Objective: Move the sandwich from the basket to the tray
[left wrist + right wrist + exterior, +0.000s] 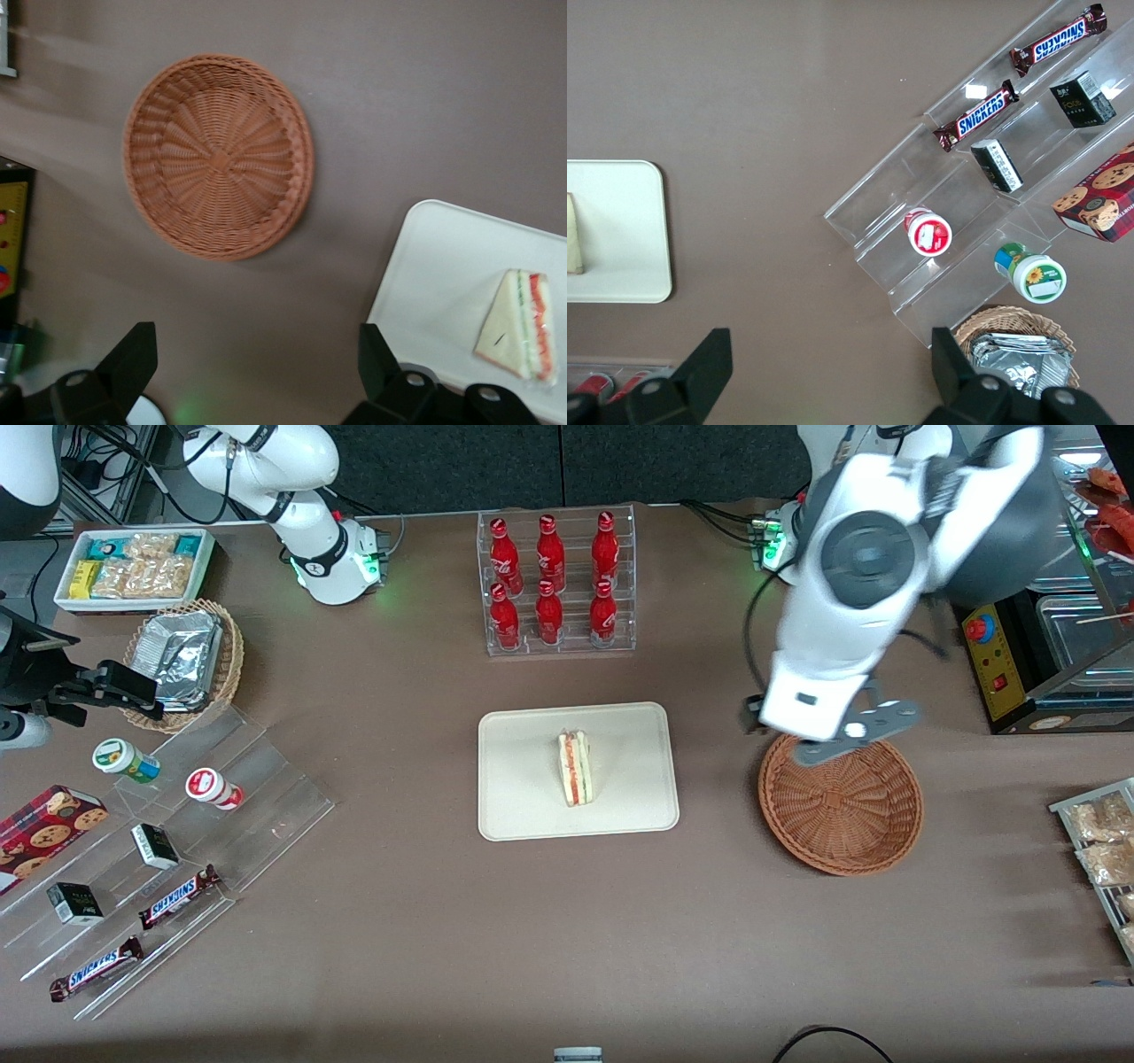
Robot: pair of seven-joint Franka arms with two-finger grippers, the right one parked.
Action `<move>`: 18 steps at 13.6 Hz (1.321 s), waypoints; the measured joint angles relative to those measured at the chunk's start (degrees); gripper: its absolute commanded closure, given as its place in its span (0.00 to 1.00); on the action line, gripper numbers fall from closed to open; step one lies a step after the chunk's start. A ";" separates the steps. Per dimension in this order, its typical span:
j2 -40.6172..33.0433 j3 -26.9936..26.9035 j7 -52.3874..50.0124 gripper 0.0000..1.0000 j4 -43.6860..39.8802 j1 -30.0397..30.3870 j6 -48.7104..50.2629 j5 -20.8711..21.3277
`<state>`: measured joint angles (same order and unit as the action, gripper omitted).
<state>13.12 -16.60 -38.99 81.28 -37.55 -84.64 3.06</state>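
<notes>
Sandwich (576,767) lies on tray (523,815). Basket (842,806) beside tray, holds nothing. Gripper (257,372) above basket's rim, fingers spread, holding nothing.

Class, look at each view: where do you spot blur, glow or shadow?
Front view: working arm blurred above the basket, green glow at both arm bases. Left wrist view: open hand dark, sandwich and tray soft-edged. Right wrist view: sharp.

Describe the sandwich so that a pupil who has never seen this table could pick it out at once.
Find the rack of red bottles; nearer the front camera lies a cream tray. On it lies the sandwich, a pale wedge striped red and green. The brown basket beside the tray is empty, with the open gripper above the table near it.
</notes>
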 measured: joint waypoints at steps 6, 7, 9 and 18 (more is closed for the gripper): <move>-3.85 -10.46 17.18 0.00 0.29 0.16 4.40 -2.74; -4.10 -11.71 19.93 0.00 0.30 0.34 5.08 -3.00; -4.71 -10.94 24.17 0.00 0.31 4.40 6.08 -3.48; -9.27 16.55 36.36 0.00 0.44 35.56 11.95 -3.89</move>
<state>3.85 -0.05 -2.63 81.72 -1.99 -72.69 -0.83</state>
